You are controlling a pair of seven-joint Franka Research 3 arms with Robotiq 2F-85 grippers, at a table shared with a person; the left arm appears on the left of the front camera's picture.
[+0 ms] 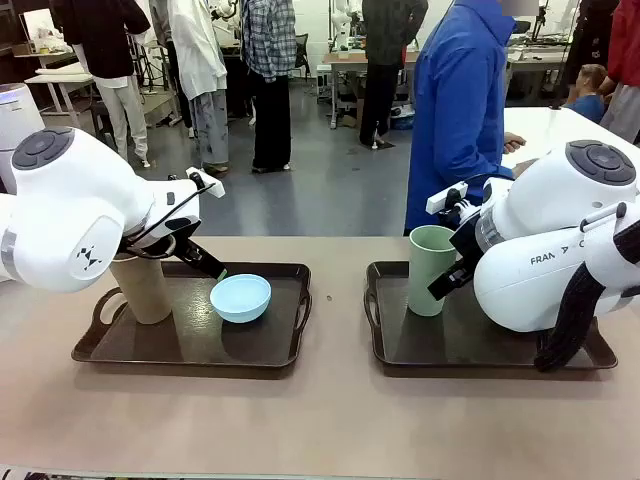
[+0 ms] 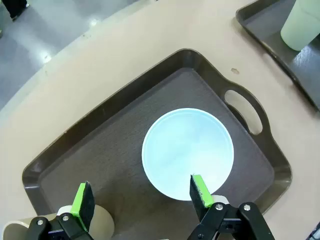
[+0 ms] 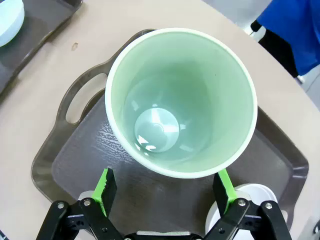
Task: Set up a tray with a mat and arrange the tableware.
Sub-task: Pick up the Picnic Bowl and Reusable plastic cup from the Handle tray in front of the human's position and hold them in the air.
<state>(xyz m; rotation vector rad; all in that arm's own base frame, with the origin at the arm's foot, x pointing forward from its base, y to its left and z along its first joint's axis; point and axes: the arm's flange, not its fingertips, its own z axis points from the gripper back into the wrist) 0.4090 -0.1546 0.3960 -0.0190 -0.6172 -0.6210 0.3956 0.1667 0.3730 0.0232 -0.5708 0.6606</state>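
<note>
The left tray (image 1: 200,340) holds a tan-brown tumbler (image 1: 143,290) and a light blue bowl (image 1: 240,298). The left claw (image 2: 141,196) hangs over it, wide and empty. Right of it on the counter (image 1: 330,420), a second tray (image 1: 450,345) holds a sage green tumbler (image 1: 431,268), with the right claw (image 3: 165,186) wide and empty. The right wrist view adds a pale white bowl (image 3: 255,192) inside.

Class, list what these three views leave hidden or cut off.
Front view: top of the tan-brown tumbler, behind the left arm.
Front view: right end of the right tray, behind the right arm.
Right wrist view: most of the pale bowl, behind the right gripper.
Left wrist view: most of the tan-brown tumbler, cut by the bottom edge.
</note>
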